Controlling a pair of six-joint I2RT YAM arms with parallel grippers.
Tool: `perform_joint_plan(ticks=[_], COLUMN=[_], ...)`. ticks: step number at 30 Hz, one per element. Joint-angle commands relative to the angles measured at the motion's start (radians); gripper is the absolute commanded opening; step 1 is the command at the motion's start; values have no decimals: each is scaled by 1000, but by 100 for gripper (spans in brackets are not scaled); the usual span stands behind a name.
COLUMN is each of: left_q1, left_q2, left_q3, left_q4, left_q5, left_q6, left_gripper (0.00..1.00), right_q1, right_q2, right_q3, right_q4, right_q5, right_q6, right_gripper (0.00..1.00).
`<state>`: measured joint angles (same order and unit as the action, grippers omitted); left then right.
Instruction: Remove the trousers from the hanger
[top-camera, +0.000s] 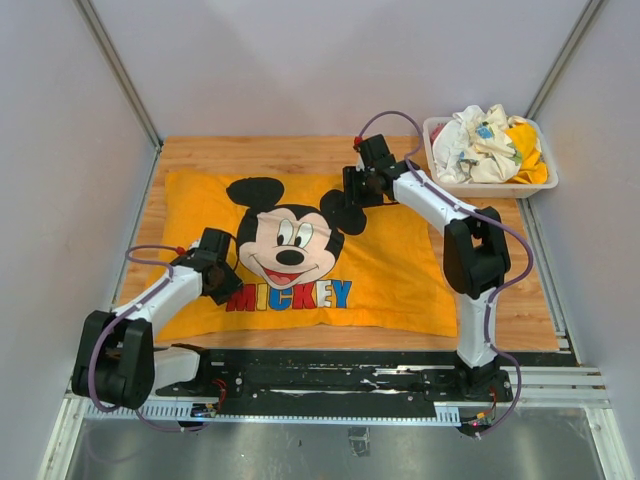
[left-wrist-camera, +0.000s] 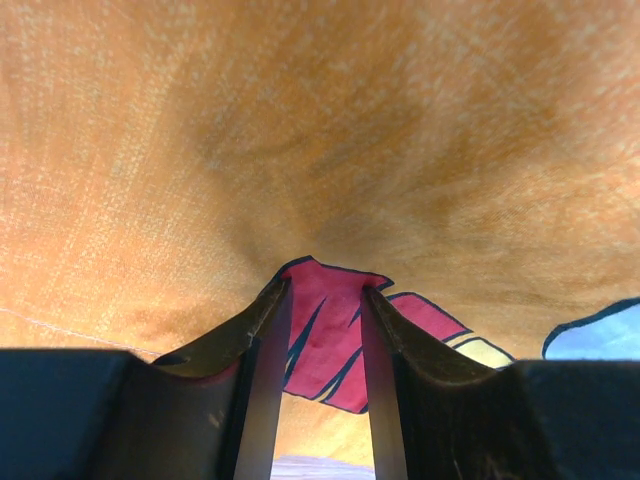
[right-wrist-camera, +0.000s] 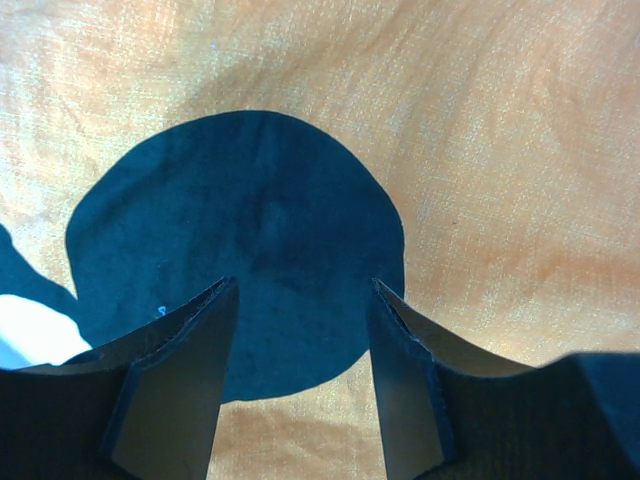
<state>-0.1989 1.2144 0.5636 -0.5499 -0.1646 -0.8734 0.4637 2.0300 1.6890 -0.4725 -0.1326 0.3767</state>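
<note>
On the wooden table (top-camera: 300, 150), the orange cloth (top-camera: 400, 270) reads "MICKEY" (top-camera: 290, 294), with bare wood past its far edge. The right gripper (right-wrist-camera: 300, 285) is spread over a black ear (right-wrist-camera: 250, 230). The left gripper (left-wrist-camera: 325, 285) is on the red M (left-wrist-camera: 330, 340); I cannot tell if it grips.

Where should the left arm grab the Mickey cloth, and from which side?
The Mickey cloth lies flat and spread out, so only its edges offer a lip. Probably the near-left corner; come in low from the left, one finger sliding under.

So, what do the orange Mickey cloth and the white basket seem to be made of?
Orange Mickey cloth: woven textile, matte, perhaps cotton; fine thread grid shows close up. White basket: likely moulded plastic; smooth, even, thin rim.
</note>
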Motion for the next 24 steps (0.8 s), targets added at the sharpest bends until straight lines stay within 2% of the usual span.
perform_joint_plan(ticks=[1,4,6,8,12,18,24], left_q1=[-20,-25,-28,-31,-33,-52,-93], left_q2=[55,79,94,100,64,-75,-142], left_q3=[-20,-27,-36,-43,-36,-3,101], left_q4=[48,60,68,69,27,-89,-280], left_q5=[-33,-35,-29,-26,-39,-26,-50], left_q6=[-14,-9,-8,-11,-11,-35,-71], left_gripper=[36,23,9,1,0,0,0], right_q1=[10,10,8,9,9,4,3], right_q2=[16,14,13,9,9,35,43], right_q3=[12,11,12,8,0,-3,23], right_q4=[8,8,7,8,8,-7,12], right_q5=[-8,-5,-3,0,1,10,-54], right_q6=[-9,-8,-6,-7,-9,-13,-11], right_gripper=[54,55,54,54,54,54,54])
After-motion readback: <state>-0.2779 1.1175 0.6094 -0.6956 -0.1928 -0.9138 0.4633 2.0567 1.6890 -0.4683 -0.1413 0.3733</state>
